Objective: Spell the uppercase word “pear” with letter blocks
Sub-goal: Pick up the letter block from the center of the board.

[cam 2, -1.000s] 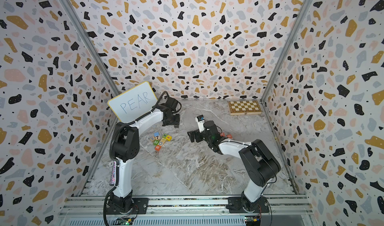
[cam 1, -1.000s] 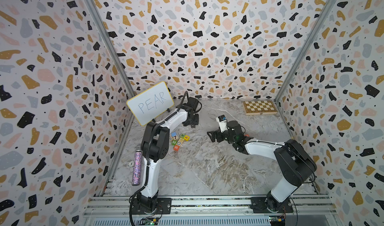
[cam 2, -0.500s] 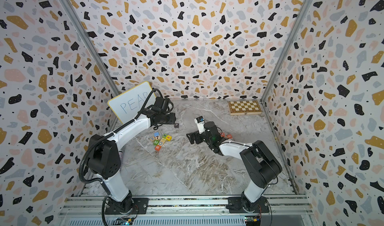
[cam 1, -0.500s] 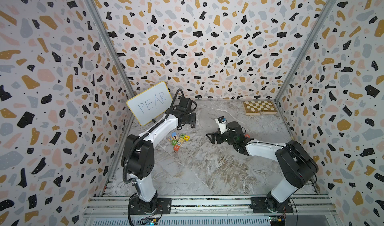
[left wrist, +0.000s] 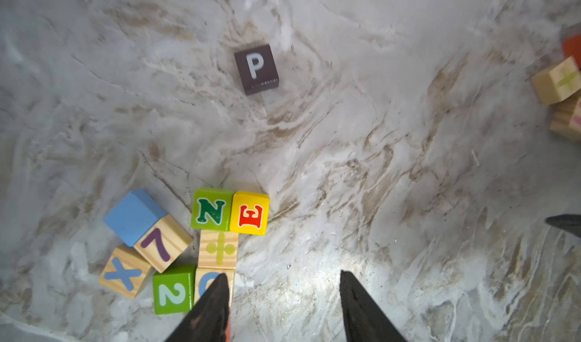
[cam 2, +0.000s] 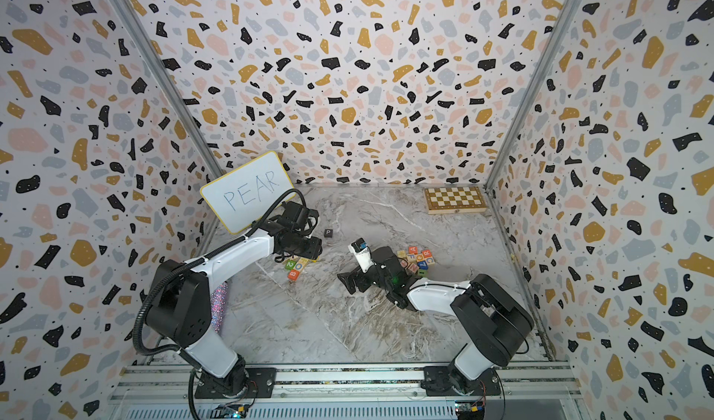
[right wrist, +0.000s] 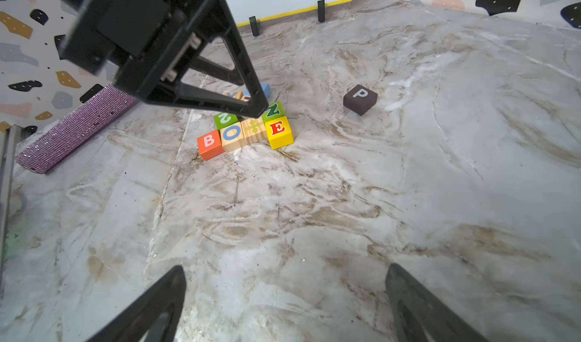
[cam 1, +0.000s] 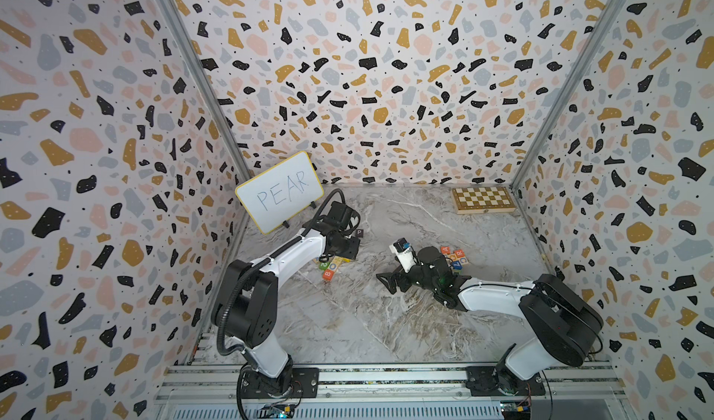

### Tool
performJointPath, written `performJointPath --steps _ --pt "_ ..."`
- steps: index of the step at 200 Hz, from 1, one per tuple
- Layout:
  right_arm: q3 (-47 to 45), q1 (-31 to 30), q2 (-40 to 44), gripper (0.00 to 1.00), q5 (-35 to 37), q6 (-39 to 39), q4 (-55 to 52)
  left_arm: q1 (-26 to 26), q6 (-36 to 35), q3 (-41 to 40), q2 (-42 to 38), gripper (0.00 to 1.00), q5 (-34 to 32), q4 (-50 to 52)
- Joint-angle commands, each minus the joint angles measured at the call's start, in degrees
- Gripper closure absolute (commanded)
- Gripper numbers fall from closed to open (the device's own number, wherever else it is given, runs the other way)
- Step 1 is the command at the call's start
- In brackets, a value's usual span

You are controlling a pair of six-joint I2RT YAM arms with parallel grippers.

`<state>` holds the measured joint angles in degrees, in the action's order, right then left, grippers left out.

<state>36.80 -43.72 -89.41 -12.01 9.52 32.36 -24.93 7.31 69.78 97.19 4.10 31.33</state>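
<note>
The dark P block (left wrist: 256, 68) lies alone on the marble floor, seen in both top views (cam 1: 359, 232) (cam 2: 328, 232) and in the right wrist view (right wrist: 360, 99). The yellow E block (left wrist: 250, 213) (right wrist: 279, 129) sits at the end of the left cluster, touching the green N. The orange-red A block (cam 1: 446, 249) (cam 2: 413, 249) and R block (cam 1: 459, 252) (cam 2: 426, 252) lie in the right cluster. My left gripper (left wrist: 282, 274) (cam 1: 344, 248) hovers over the left cluster, open and empty. My right gripper (right wrist: 284, 269) (cam 1: 388, 281) is open wide over bare floor.
The left cluster also holds B (right wrist: 209, 142), O, N, 2, 7, X and a blue block. A yellow-rimmed whiteboard (cam 1: 279, 196) stands at the back left and a chessboard (cam 1: 483, 199) at the back right. A purple glitter cylinder (right wrist: 75, 129) lies by the left wall.
My left arm has swung its shoulder round and drawn the gripper back from beside the P block to over the left cluster. The P block stays on the floor. The right arm has drawn its gripper toward the front and slightly left.
</note>
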Motion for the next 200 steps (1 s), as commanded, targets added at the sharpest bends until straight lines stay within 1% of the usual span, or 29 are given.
performJointPath --steps 1,15,50,72,104,129,200 --pt "-0.5 0.0 0.9 0.01 1.0 -0.3 4.1 0.0 -2.6 0.2 2.3 0.44 1.4 0.0" --pt "-1.2 0.0 1.2 0.00 1.1 0.2 4.5 0.3 -2.6 0.8 4.0 0.47 1.9 0.1" --pt "-1.5 0.7 0.9 0.01 0.5 1.7 4.9 2.8 -1.3 1.9 6.6 0.46 0.0 0.9" --pt "-1.5 1.7 0.5 0.01 -0.2 2.9 5.0 3.8 -2.4 2.4 7.6 0.45 -0.6 0.8" --pt "-1.5 2.4 0.0 0.00 -0.6 3.5 5.5 3.9 -3.0 4.2 9.9 0.43 0.0 1.5" --pt "-1.6 2.4 -0.2 0.00 -0.7 3.8 5.7 3.9 -3.6 4.7 10.7 0.42 -0.9 1.8" --pt "-1.7 2.5 -0.4 0.01 -1.3 4.5 6.1 3.8 -3.6 8.3 14.4 0.44 -1.4 1.4"
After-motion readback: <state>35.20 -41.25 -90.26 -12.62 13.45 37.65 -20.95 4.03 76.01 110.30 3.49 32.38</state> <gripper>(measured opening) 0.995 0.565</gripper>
